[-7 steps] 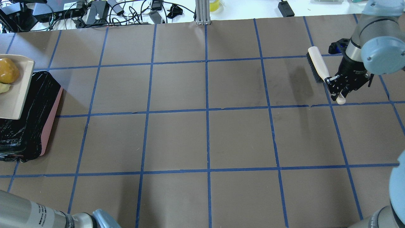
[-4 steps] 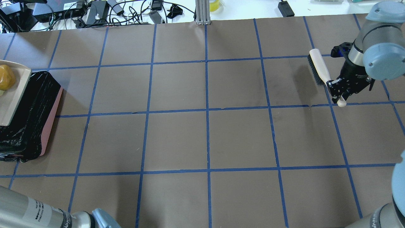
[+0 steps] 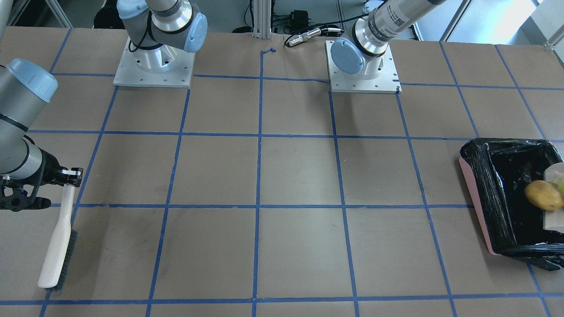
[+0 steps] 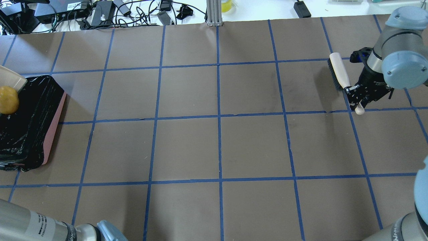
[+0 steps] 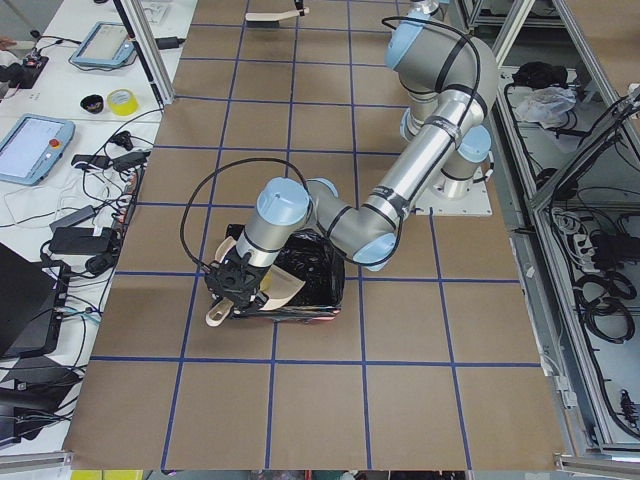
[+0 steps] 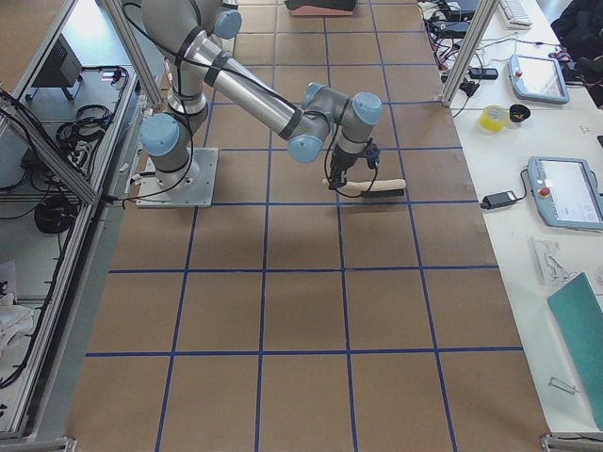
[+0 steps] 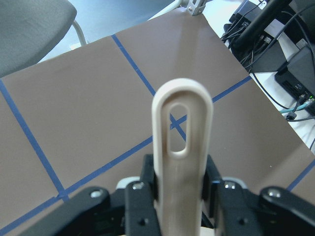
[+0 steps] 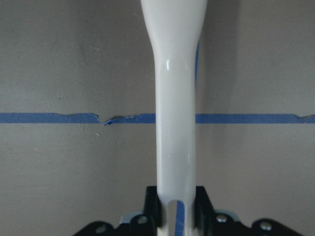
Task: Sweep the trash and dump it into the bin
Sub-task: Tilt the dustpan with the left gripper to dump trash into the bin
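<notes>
The overhead camera looked forward and down from behind the robot; the front-facing one faced it steeply from across the table [image 3: 282,176]. Both shared the bin [image 4: 33,113], at nine o'clock overhead, three o'clock opposite. The side cameras stood well back at the table's ends. Each wrist camera sat close on a pale handle: the brush handle [image 8: 175,123] right, seemingly the dustpan handle [image 7: 181,162] left.

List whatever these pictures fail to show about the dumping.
1. Overhead view: the beige plastic dustpan is cut off by the left edge.
2. Front-facing view: blur and the right edge hide what accompanies the glossy orange-yellow lump.
3. Left view: the left arm hides most of the inside of the black-bagged pink bin.
</notes>
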